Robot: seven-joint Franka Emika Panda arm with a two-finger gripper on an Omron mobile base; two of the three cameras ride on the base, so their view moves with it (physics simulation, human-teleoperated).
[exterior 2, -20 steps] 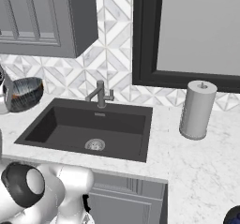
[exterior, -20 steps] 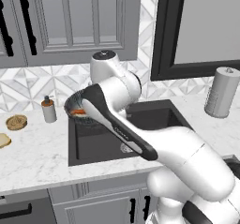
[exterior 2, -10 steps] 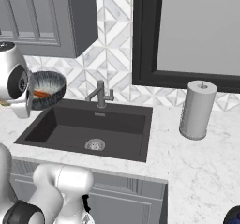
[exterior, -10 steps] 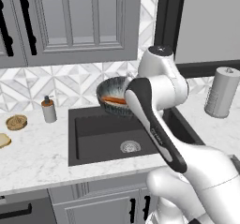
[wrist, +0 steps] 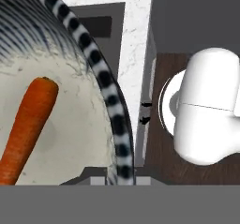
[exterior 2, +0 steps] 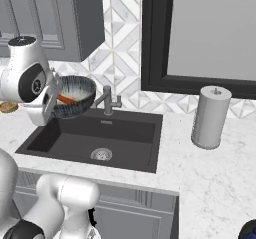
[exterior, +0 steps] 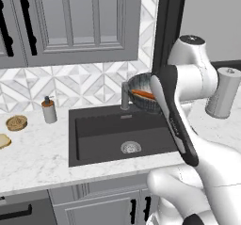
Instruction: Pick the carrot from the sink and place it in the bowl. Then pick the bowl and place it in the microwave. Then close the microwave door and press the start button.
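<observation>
Arm has swung the bowl (exterior: 143,98) farther right, now over the sink (exterior: 117,134) beside the faucet (exterior 2: 107,100). One sink, one bowl, one carrot (wrist: 27,129) lying inside it. Gripper (exterior 2: 54,103) pinches the bowl's rim.

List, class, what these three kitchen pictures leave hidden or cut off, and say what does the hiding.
- Gripper fingers on the bowl: covered by the arm in the left base view.
- Bowl's right side in the left base view: behind the forearm.
- Carrot: its lower end is cut off at the bottom of the hand view.
- Sink: right end hidden by the arm, left base view.
</observation>
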